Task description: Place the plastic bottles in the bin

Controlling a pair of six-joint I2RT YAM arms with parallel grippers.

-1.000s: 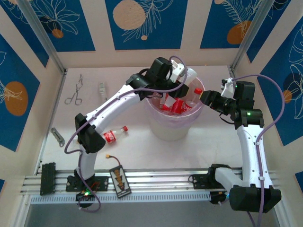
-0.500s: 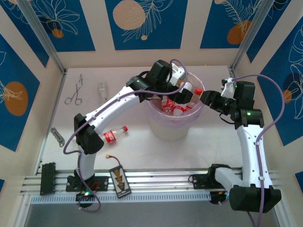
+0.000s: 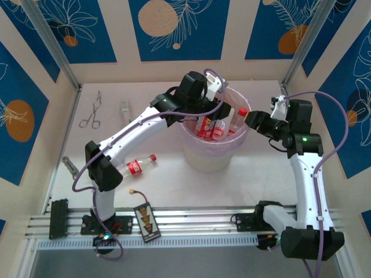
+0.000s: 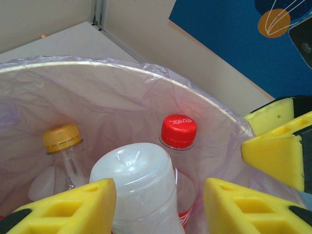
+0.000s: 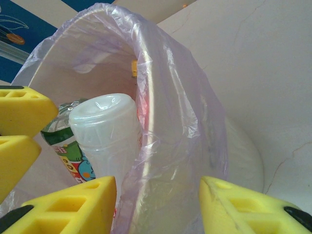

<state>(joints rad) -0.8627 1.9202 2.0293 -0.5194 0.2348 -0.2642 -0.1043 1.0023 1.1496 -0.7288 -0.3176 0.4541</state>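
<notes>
Found several plastic bottles (image 3: pixel 213 126) already standing in the bin (image 3: pixel 200 157). Spotted one red-capped bottle (image 3: pixel 141 164) lying outside, left of the bin, yet to go in. Found left gripper (image 4: pixel 160 204) over the bin, partly open, loosely flanking an upturned bottle (image 4: pixel 134 170). Found right gripper (image 5: pixel 157 197) astride the bin's rim; could not tell whether clamped.

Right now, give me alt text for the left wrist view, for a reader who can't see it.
The left gripper straddles a clear bottle, base toward the camera, inside a bin lined with a pale lilac bag. Behind it stand a red-capped bottle and a yellow-capped bottle.
</notes>
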